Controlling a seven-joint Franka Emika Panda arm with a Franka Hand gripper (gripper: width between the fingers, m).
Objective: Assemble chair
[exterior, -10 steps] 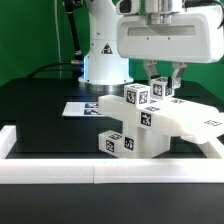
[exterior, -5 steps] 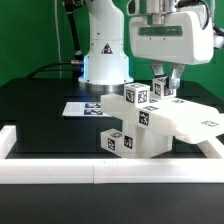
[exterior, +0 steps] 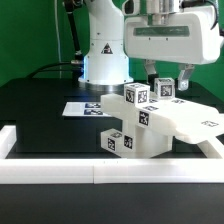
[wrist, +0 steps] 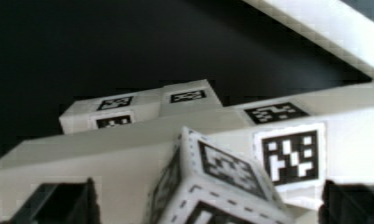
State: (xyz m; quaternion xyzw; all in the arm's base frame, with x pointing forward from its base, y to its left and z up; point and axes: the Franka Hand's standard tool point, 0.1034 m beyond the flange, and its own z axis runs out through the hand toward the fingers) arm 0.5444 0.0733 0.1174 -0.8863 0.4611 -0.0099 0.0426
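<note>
The partly built white chair (exterior: 152, 128) stands at the exterior view's centre right, its slabs and square posts carrying black-and-white tags. One tagged post (exterior: 165, 90) sticks up at its far top. My gripper (exterior: 167, 82) hangs right over that post, open, with one finger on each side and not touching it. In the wrist view the post's tagged end (wrist: 228, 170) sits between the two dark fingers (wrist: 59, 205), with a gap on either side. Behind it lie the chair's tagged slabs (wrist: 148, 105).
The marker board (exterior: 82, 108) lies flat on the black table behind the chair, by the robot's base (exterior: 105, 60). White border rails run along the front (exterior: 100, 172) and the left (exterior: 8, 140). A green wall stands behind.
The jaws were shut on the upright post and have now opened off it. The post stays standing on the chair. The hand has stayed at the same height.
</note>
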